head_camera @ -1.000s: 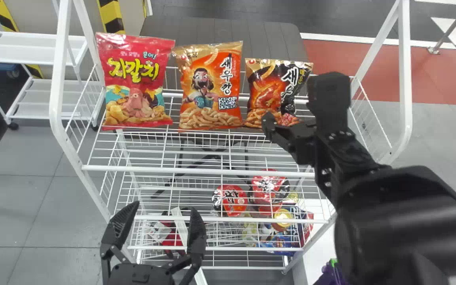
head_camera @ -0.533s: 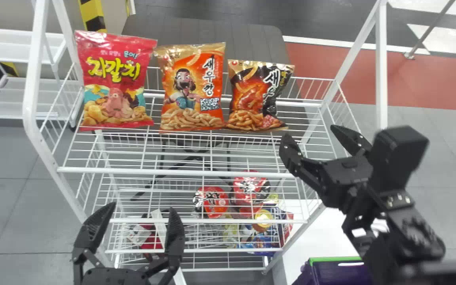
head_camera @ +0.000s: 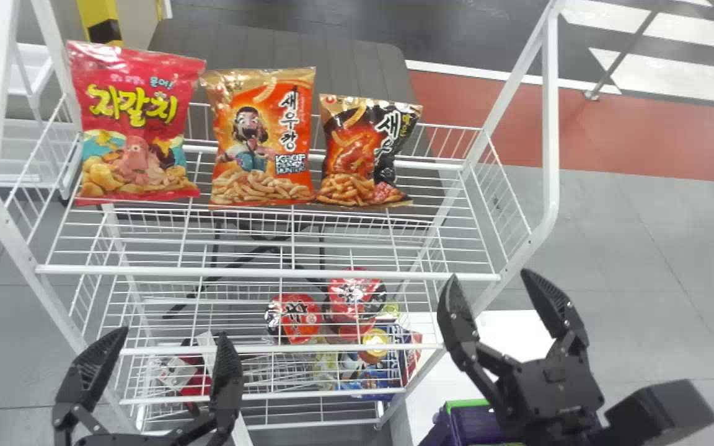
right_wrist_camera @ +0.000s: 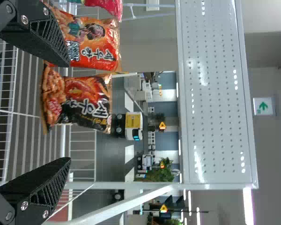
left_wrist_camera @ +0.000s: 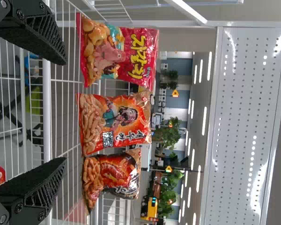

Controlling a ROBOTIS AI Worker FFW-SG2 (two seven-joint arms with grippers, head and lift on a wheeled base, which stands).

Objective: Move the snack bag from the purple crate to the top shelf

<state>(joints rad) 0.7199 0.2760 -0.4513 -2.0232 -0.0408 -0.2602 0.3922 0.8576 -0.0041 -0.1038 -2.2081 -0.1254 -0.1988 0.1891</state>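
In the head view three snack bags stand on the top shelf [head_camera: 264, 271]: a pink bag [head_camera: 137, 118], an orange bag [head_camera: 264, 133] and a black-and-orange bag [head_camera: 366, 148]. My right gripper [head_camera: 502, 297] is open and empty, right of the shelf's front corner and above the purple crate [head_camera: 475, 424]. At the lower left, my left gripper [head_camera: 165, 362] stands open, in front of the rack. In the left wrist view, all three bags lie beyond the open left gripper [left_wrist_camera: 63, 112]. From the right wrist, the open right gripper [right_wrist_camera: 70, 112] faces the black-and-orange bag [right_wrist_camera: 77, 101].
Red cup noodles [head_camera: 295, 317] and other packages sit on the lower shelves. The rack's white side post [head_camera: 550, 124] rises at the right, near my right gripper. A white surface [head_camera: 506, 347] lies beside the rack, by the crate.
My right gripper has drawn back from beside the black-and-orange bag, toward the crate, and its spread fingers have come into sight. The head view has shifted, so the rack appears farther left.
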